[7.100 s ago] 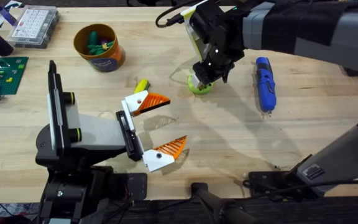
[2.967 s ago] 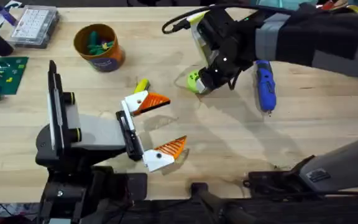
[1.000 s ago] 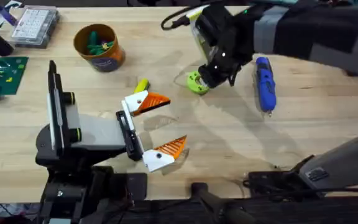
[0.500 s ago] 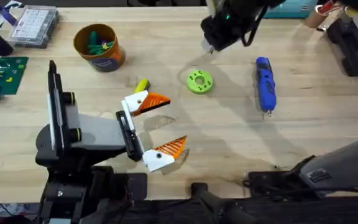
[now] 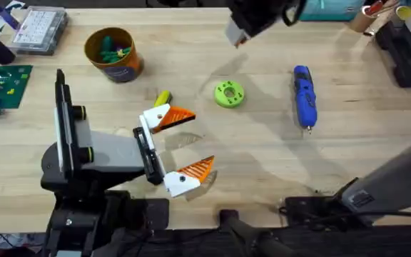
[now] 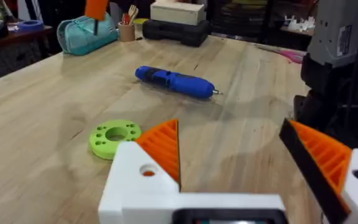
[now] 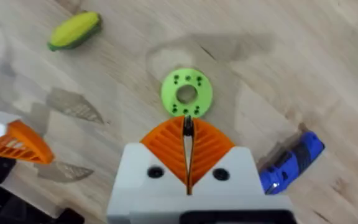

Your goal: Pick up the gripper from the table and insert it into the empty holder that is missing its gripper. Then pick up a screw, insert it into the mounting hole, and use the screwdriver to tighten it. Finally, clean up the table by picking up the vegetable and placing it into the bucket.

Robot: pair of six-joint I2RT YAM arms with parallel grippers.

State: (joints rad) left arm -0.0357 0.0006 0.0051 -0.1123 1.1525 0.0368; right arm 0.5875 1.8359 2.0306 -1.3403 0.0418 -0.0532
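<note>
The holder (image 5: 147, 153) is a black rail on the front of the grey-and-black stand (image 5: 84, 153). It carries two white fingers with orange pads, which form my left gripper (image 5: 200, 140) (image 6: 229, 130), standing open and empty. My right gripper (image 5: 237, 30) hangs high over the table's far side. In the right wrist view it (image 7: 188, 122) is shut, with a small dark screw (image 7: 188, 127) pinched at its tips, above the lime ring (image 7: 187, 93). The blue screwdriver (image 5: 305, 96) (image 6: 174, 81) lies right of the ring. The yellow vegetable (image 5: 163, 97) (image 7: 74, 31) lies by the holder. The orange bucket (image 5: 114, 53) stands far left.
The lime ring (image 5: 228, 93) (image 6: 115, 137) lies flat mid-table. A clear compartment box (image 5: 40, 28) and a green baseplate (image 5: 2, 86) sit at the far left. A black case (image 5: 405, 50) lies at the far right edge.
My right gripper has lifted off the lime ring and moved up and toward the table's far side. The ring, tilted for a moment, lies flat again. The left gripper has stayed still.
</note>
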